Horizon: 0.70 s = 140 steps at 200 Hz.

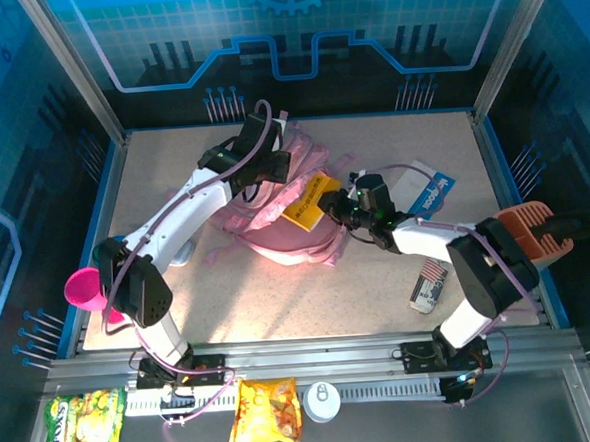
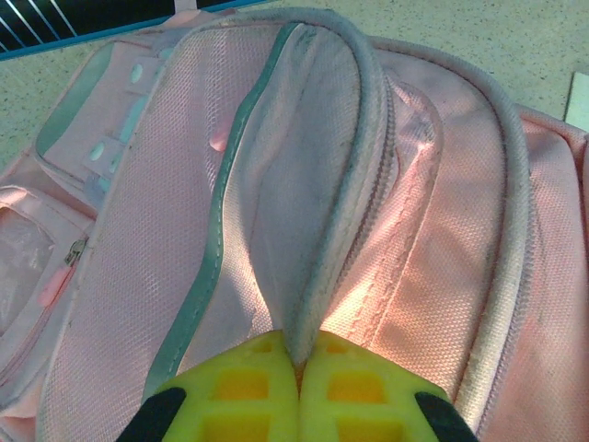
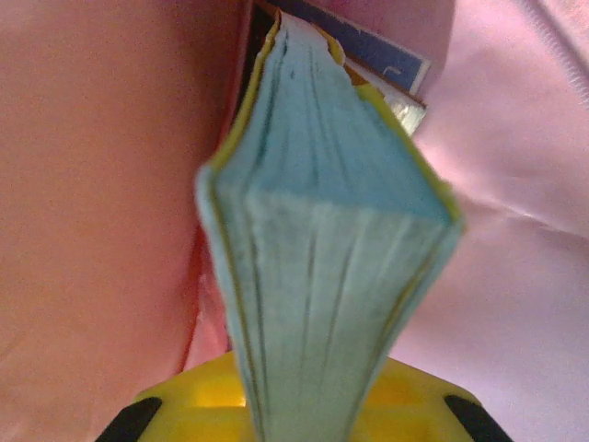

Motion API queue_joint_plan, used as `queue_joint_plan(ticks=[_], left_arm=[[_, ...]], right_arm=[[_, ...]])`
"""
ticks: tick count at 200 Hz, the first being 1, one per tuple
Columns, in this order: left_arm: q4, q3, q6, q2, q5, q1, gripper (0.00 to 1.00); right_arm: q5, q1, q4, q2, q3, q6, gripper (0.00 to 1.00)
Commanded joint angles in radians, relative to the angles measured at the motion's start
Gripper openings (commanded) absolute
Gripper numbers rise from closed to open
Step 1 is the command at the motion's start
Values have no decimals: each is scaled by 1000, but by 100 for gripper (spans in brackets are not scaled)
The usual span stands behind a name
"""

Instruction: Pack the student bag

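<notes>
1. If the rim cloth [image 2: 317,230] slips out of the clenched left pincer [image 2: 296,391], the mouth of the student bag [image 1: 276,232] may fall shut, and the yellow book [image 3: 322,249], gripped by the right pincer [image 3: 294,410], may be caught on the edge.
2. The bag is laid at the middle of the desk [image 1: 310,300]; its long axis seems to run from 12 to 6 o'clock, the mouth turned toward 3 o'clock.

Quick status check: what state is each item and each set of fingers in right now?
student bag: open, flap pinched.
left fingers: shut on the bag's flap.
yellow book: gripped, far end entering the bag.
right fingers: shut on the yellow book.
blue-and-white booklet: lying flat, outside the bag.
</notes>
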Motion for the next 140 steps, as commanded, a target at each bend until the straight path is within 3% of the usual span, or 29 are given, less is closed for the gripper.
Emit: queue_joint_plan(ticks=[1, 35, 69, 140], left_arm=[[124, 5, -21, -87, 36, 0, 0], [127, -22, -33, -101, 46, 4, 0], [119, -25, -42, -109, 55, 12, 0], [118, -40, -81, -117, 102, 34, 0]], right_arm=[[29, 36, 166, 97, 46, 107, 1], [72, 61, 183, 214, 93, 197, 4], [124, 90, 86, 261, 199, 174, 4], [182, 109, 112, 383, 309, 193, 0]])
